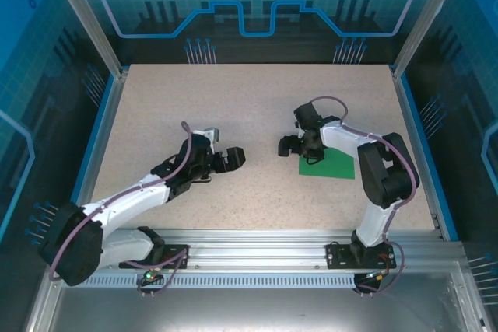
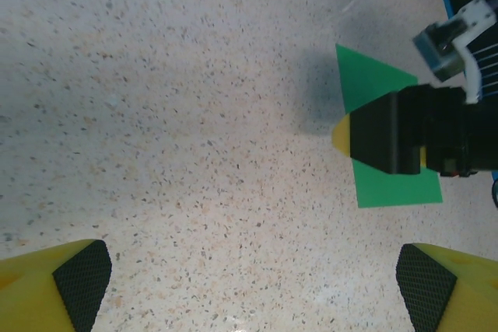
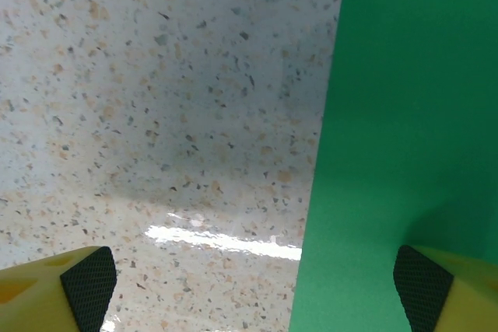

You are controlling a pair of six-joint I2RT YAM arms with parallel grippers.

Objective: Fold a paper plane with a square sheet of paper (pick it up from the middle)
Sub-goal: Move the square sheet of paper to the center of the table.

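You have no fold made yet: the square sheet of paper (image 1: 331,166) lies flat on the desk (image 1: 257,103). Your right tool (image 3: 255,285) hangs released astride one edge; your left tool (image 2: 253,277), released, hovers apart.

From where I stand, the back half of the table (image 1: 233,99) lies bare and a hand could sweep across it freely. Nearer in, the left end effector (image 1: 224,149) sits left of centre with its jaws spread wide. The right end effector (image 1: 299,152), also spread wide, hangs low over the left edge of the square sheet of paper (image 1: 333,166). An open lane of bare table runs between the two. Blue rails (image 1: 97,134) and slanted metal posts (image 1: 85,21) close off the sides.
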